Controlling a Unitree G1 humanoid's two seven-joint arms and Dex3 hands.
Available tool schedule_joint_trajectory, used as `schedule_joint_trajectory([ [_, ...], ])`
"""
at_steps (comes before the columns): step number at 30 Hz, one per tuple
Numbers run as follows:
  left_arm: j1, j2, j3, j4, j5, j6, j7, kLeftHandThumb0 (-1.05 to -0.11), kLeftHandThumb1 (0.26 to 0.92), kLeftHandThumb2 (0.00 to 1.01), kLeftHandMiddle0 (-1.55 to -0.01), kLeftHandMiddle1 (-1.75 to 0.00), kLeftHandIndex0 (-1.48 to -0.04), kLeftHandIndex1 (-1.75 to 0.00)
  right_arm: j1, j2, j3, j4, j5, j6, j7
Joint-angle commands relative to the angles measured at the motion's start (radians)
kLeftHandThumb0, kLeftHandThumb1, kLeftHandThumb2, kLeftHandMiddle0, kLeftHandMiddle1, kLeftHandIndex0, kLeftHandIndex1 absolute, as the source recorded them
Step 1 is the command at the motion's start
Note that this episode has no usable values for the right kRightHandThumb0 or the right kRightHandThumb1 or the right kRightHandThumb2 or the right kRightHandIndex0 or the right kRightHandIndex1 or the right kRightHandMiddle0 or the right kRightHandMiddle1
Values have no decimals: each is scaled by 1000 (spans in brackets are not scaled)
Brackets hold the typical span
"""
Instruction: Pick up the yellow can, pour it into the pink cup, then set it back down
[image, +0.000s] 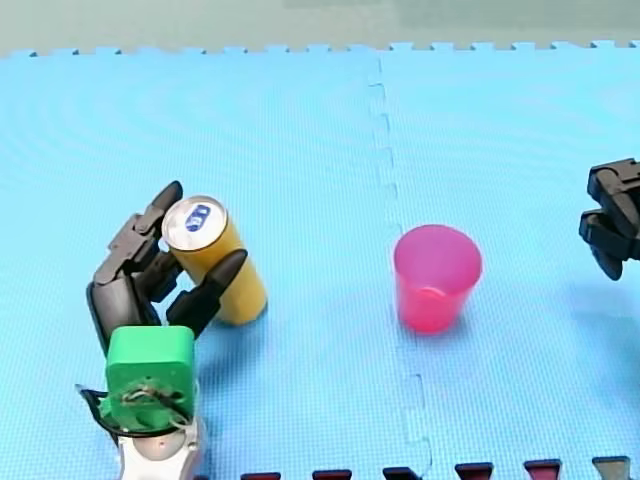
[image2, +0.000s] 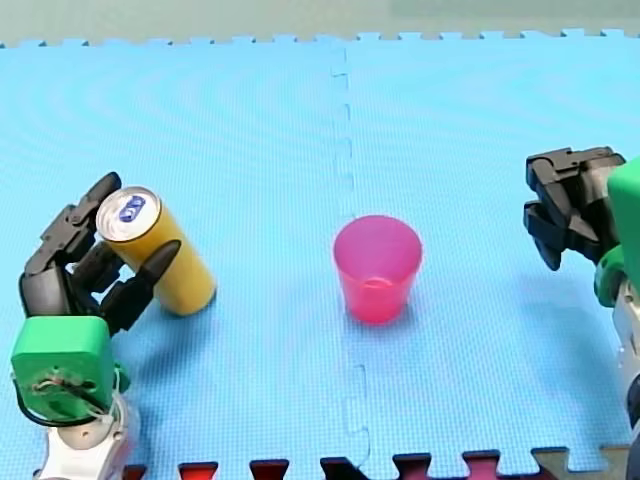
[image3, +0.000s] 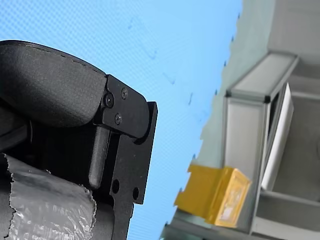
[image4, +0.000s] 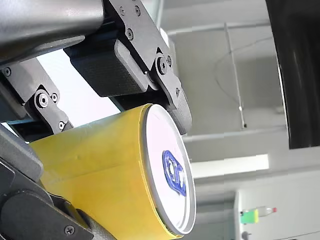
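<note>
The left hand (image: 150, 275) clasps the tilted can (image: 228, 258) at the mat's (image: 300, 150) left, well apart from the cup (image: 436, 275), so a slanted grip could slip or spill early, while the right hand (image2: 570, 205) hangs far right holding nothing.

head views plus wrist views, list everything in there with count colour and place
yellow metal can: one, yellow with a silver top, tilted, on the left part of the mat, in the left hand
pink plastic cup: one, pink, upright, mid-mat, right of the can
blue foam puzzle mat: one, blue, under everything
small edge pieces: several, red, black and grey, along the mat's near edge
yellow box: one, yellow, beyond the mat, beside a grey cabinet
left hand: one, black, fingers around the can
right hand: one, black, open, holding nothing, at the mat's right side
</note>
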Motion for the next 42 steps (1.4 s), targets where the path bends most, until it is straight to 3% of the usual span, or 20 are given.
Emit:
schedule_joint_trajectory([
  [1,-14,-5,23,-4,-17,-15,-32,-297,796,3,-1257,-4,-1168,0,-7,-8,3,-2,-2,6,-4],
  [7,-21,-14,52,-6,-12,-15,-64,-300,798,2,-1262,-4,-1170,-1,-12,-7,6,-2,-6,10,-11],
  [11,-19,-34,48,-24,19,-17,-37,-310,797,1,-1263,-4,-1171,-1,-15,-7,8,-1,-9,12,-18],
  [20,-2,-42,30,-72,85,27,8,-336,802,2,-1264,-2,-1179,-3,-13,-4,9,-1,-13,9,-36],
  [32,15,-6,-54,-100,277,97,202,-354,804,0,-1260,0,-1184,-2,-8,-7,8,-1,-14,4,-28],
  [42,12,13,-100,-80,320,124,247,-347,805,0,-1256,0,-1185,-1,-7,-6,2,1,-9,10,-22],
])
